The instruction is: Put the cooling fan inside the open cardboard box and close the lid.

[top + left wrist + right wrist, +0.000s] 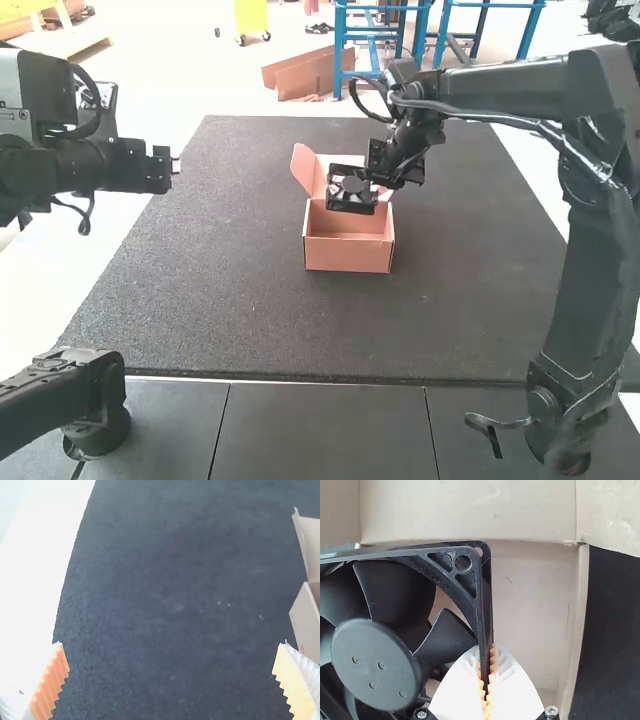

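Now gripping fan [375, 665] by frame edge in clamped right gripper [487, 660], just above open box [348, 250]; better to lower flat inside before releasing. Left gripper [172, 680] wide open, well apart.

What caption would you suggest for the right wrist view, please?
Right arm's fingers pinch the cooling fan by its frame edge over the open cardboard box.

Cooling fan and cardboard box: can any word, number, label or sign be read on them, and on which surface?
None. On the cooling fan, the hub is plain black, with no sticker or print to be seen. On the cardboard box, the walls and the lid are bare brown, with no print that can be made out.
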Available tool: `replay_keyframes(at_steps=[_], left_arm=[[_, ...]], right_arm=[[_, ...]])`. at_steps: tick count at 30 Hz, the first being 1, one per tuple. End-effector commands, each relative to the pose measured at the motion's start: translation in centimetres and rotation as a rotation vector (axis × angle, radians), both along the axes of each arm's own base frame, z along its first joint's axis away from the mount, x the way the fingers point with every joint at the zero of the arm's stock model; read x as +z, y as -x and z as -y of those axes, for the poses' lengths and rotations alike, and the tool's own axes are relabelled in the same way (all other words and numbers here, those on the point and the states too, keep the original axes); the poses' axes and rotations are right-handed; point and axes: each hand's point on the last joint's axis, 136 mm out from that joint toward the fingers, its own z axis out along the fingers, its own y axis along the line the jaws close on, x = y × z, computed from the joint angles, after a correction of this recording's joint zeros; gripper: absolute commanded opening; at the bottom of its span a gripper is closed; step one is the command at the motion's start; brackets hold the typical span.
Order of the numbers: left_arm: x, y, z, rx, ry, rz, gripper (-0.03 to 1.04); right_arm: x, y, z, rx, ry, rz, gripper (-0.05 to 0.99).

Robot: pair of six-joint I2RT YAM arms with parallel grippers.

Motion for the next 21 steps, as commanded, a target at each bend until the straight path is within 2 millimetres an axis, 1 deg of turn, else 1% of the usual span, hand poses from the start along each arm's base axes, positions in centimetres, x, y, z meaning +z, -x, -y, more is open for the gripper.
replay_keyframes(at_steps=[1, 10, 15, 18, 19, 21], left_arm=[[0.4, 0.0, 0.5, -0.018, 0.014, 0.012, 0.97], [0.2, 0.1, 0.5, -0.016, 0.016, 0.003, 0.97], [0.2, 0.1, 0.5, -0.017, 0.015, 0.005, 0.97], [0.3, 0.1, 0.5, -0.016, 0.016, 0.006, 0.97], [0.3, 0.1, 0.5, -0.016, 0.016, 0.008, 0.97], [0.4, 0.0, 0.5, -0.016, 0.016, 0.011, 0.97]], right_arm=[[0.8, -1.4, 0.0, -0.017, 0.025, 0.050, -0.02], [-3.5, -1.1, 0.1, 0.012, 0.091, -0.022, -0.02], [-4.8, -1.0, -0.1, 0.023, 0.102, -0.045, -0.02], [-5.0, -1.1, -0.1, 0.018, 0.089, -0.056, -0.01], [-5.1, -1.1, -0.3, 0.023, 0.078, -0.063, 0.00], [-4.5, -1.2, -0.8, 0.032, 0.052, -0.058, 0.12]])
